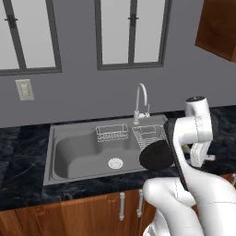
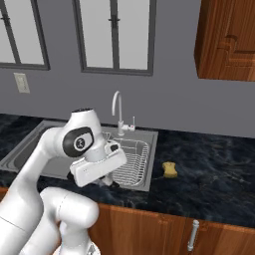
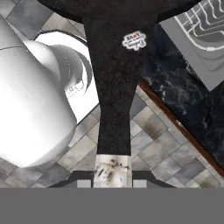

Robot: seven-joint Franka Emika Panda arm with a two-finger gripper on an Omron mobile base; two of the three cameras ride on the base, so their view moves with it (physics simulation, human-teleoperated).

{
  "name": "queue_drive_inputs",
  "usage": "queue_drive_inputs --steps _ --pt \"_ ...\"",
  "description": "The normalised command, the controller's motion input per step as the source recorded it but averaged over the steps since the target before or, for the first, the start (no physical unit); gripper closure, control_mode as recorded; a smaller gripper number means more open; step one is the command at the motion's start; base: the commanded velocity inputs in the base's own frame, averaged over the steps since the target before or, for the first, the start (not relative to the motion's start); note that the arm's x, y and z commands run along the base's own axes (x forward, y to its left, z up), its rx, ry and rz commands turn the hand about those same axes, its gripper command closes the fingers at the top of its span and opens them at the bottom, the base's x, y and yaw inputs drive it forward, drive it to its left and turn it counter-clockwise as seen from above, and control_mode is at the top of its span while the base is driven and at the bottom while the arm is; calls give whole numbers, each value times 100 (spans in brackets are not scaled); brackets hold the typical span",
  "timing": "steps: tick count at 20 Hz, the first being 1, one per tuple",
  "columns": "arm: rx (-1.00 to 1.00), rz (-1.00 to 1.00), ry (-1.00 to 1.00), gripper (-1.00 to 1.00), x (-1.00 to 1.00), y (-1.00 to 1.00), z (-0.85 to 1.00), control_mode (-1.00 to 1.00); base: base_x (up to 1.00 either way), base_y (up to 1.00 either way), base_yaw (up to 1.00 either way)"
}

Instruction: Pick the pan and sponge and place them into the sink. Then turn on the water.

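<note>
The black marbled bench [image 1: 23,156] runs under a grey wall with two windows [image 1: 131,32], and wooden cabinet doors [image 1: 92,212] close off its front. Set into it is the sink [image 1: 76,154], a wide grey steel basin with a round white drain [image 1: 115,162] on its floor, a small wire basket [image 1: 112,132] at its back wall and a wire dish rack [image 2: 132,162] filling its right end. The curved silver faucet [image 1: 141,103] stands behind the basin at the rim; no stream shows at its spout.

The white arm [image 1: 198,131] bends over the right front corner of the sink. The pan [image 1: 157,155] hangs there in the air, tilted on edge, its round black body over the front of the dish rack and above the basin's rim, its handle running back toward the hand. In the hand view the pan's straight black handle [image 3: 114,87] rises up the middle of the picture, with its pale tip [image 3: 112,171] lying between the two fingers [image 3: 112,183]; they are clamped on that tip from either side. Below the handle in that view lie the tiled floor [image 3: 162,144], the bench edge and a corner of the rack.

The sponge [image 2: 170,170], a small yellow block, lies flat on the bench just to the right of the sink, apart from the rim and well clear of the pan.
</note>
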Motion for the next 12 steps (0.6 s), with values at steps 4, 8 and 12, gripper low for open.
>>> queue_drive_inputs --steps 4,8,12 --pt "-2 7 0 100 45 73 2 -100 0 0 0" --pt "-2 5 0 100 79 69 0 -100 0 0 0" --pt "0 8 2 100 90 41 -1 -100 0 0 0"
